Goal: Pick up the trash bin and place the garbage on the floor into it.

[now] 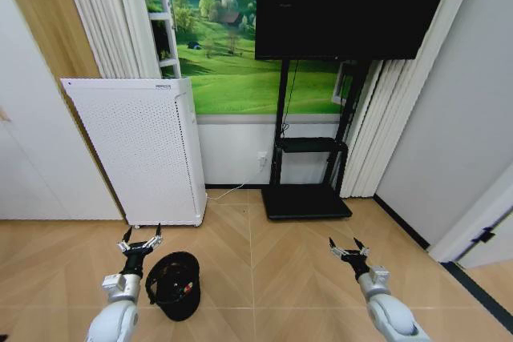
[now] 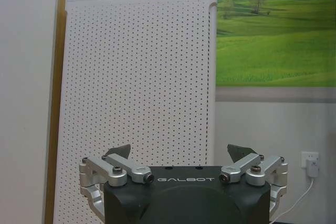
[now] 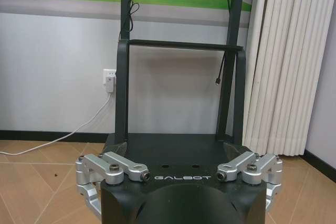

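The black round trash bin (image 1: 174,284) stands on the wooden floor at the lower left, seen from above. Small red and pale bits of garbage (image 1: 187,282) lie inside it. My left gripper (image 1: 142,238) hovers open just left of and beyond the bin's rim, apart from it. In the left wrist view the left gripper (image 2: 182,153) holds nothing and faces the white perforated appliance (image 2: 142,77). My right gripper (image 1: 348,247) is open and holds nothing at the lower right, well away from the bin. In the right wrist view it (image 3: 176,150) points at the black stand.
The tall white perforated appliance (image 1: 136,150) stands against the wall behind the bin. A black TV stand (image 1: 307,198) with a flat base sits at the centre back. A white cable (image 1: 228,192) runs along the floor to a wall socket. Bare floor lies between the arms.
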